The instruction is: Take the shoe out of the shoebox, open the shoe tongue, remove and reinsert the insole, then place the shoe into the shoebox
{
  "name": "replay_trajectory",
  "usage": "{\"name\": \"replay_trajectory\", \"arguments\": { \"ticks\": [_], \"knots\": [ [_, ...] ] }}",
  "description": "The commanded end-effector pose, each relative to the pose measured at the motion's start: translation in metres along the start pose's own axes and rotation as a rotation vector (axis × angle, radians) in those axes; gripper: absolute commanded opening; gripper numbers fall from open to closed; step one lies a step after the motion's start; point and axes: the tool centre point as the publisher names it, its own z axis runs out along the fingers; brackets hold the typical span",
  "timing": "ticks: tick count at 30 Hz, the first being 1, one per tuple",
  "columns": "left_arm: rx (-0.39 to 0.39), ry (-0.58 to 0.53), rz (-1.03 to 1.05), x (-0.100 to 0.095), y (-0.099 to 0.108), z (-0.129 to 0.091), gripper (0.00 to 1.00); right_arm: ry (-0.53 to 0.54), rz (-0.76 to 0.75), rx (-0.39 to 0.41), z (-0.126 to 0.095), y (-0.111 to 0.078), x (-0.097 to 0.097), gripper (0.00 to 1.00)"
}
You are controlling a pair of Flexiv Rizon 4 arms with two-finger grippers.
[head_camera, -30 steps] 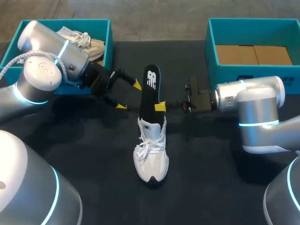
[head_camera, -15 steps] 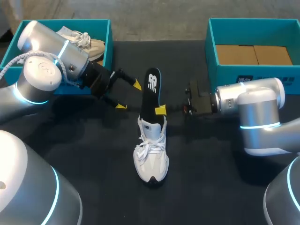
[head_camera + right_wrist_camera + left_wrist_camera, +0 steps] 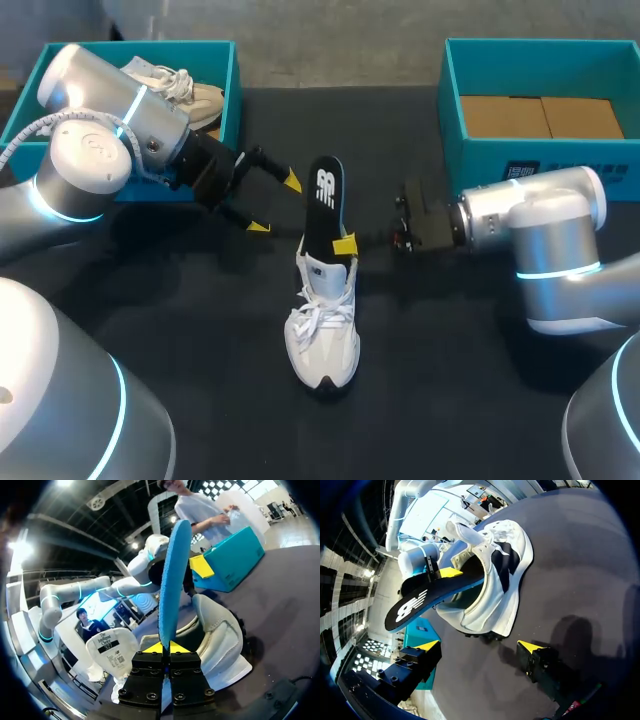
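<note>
A white shoe [image 3: 322, 335] stands on the black table, toe toward the near edge. A black insole [image 3: 322, 205] with a blue underside [image 3: 172, 580] rises steeply from the shoe's opening, its lower end inside the heel. My right gripper [image 3: 345, 244] comes in from the right and is shut on the insole's edge just above the shoe's collar [image 3: 215, 630]; its tips [image 3: 165, 647] pinch the insole. My left gripper [image 3: 275, 204] hangs open to the left of the insole, touching nothing. In the left wrist view the shoe [image 3: 500, 575] and insole [image 3: 427, 600] lie ahead of its open fingers [image 3: 530, 647].
A teal shoebox [image 3: 234, 95] at the back left holds a second, beige shoe [image 3: 190, 95]. Another teal shoebox [image 3: 450, 100] at the back right has brown cardboard on its floor. Bare black table lies around the shoe and toward the near edge.
My right gripper has come down and toward the shoe with the insole, pushing it deeper into the opening. My left arm has stayed where it was.
</note>
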Motion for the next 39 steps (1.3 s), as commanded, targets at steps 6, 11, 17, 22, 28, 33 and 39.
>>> {"name": "replay_trajectory", "arguments": {
  "ticks": [6,11,17,22,28,33,39],
  "knots": [
    [0.000,0.000,0.000,0.000,0.000,0.001,1.00,0.011,0.000,0.020,0.007,-0.011,0.006,0.00],
    [0.000,0.000,0.000,0.000,0.000,0.001,1.00,0.016,0.011,0.033,0.009,-0.016,0.007,0.00],
    [0.000,0.000,0.000,0.000,0.000,0.001,1.00,0.031,0.027,0.044,0.012,-0.023,0.006,0.00],
    [0.000,0.000,0.000,0.000,0.000,0.001,1.00,0.024,0.017,0.022,0.010,-0.023,0.009,0.00],
    [0.000,0.000,0.000,0.000,0.000,0.001,1.00,-0.007,0.003,-0.008,0.006,-0.017,0.010,0.14],
    [0.000,0.000,0.000,0.000,0.000,0.001,1.00,-0.005,-0.001,-0.008,0.005,-0.012,0.010,0.32],
    [0.000,0.000,0.000,0.000,0.000,0.001,1.00,-0.004,-0.005,-0.007,0.005,-0.005,0.009,0.36]
  ]
}}
